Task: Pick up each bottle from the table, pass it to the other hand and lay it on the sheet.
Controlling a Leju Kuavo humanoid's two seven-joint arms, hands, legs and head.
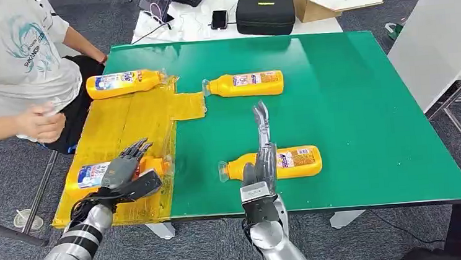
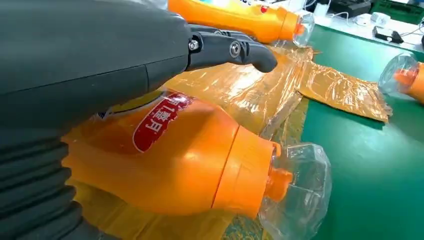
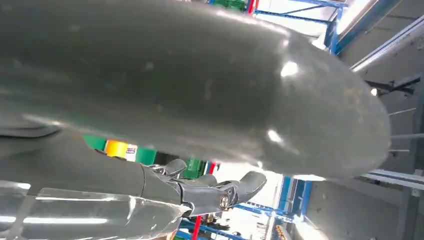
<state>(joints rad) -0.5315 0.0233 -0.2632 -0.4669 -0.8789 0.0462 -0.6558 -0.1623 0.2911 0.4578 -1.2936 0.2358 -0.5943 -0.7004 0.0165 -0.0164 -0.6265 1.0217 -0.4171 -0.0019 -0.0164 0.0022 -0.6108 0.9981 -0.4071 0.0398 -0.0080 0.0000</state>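
Right hand (image 1: pixel 262 165): nearest to me, raised at the table's near edge, fingers straight and apart, nothing in it; I see it in front of the near bottle.
Left hand (image 1: pixel 122 172): lies over the bottle on the sheet's near end, fingers spread across its label; from the left wrist view a finger (image 2: pixel 235 49) reaches out above the bottle, and the hand is open, not gripping it.
Bottle under left hand (image 1: pixel 92 175): orange, lying on its side on the sheet, clear cap (image 2: pixel 300 187) pointing toward the green mat.
Near bottle (image 1: pixel 293 162): orange, on its side on the green mat, cap toward the sheet, just behind my right hand.
Middle bottle (image 1: pixel 246 84): on its side on the mat, cap touching the sheet's small flap.
Far bottle (image 1: pixel 125 83): on its side at the sheet's far end.
Sheet (image 1: pixel 131 122): yellow crinkled plastic along the table's left side.
Green mat (image 1: pixel 350 108): covers the table top.
Person (image 1: pixel 18 66): seated at the left, hands apart.
Black case (image 1: pixel 265 13): on the white table beyond.
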